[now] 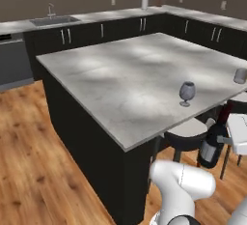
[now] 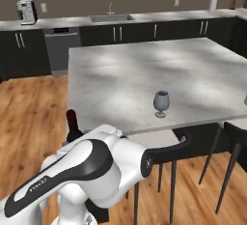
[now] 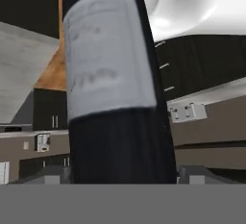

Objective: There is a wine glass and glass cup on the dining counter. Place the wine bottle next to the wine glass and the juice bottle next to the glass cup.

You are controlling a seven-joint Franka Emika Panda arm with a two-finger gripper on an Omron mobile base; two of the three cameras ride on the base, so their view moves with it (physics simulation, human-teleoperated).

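The wine bottle point(image 1: 211, 147) is grasped mid-body in the hand point(image 1: 226, 140), carried in the air beside the marbled tabletop point(image 1: 120, 74), near the wine glass point(image 1: 186, 92). Rigid, smooth, breakable glass is judged heavy; a firm grip at the label is advised

Dark glossy glass wine bottle point(image 3: 115, 136), marbled stone dining counter point(image 1: 120, 79), wood floor point(image 1: 34, 171)
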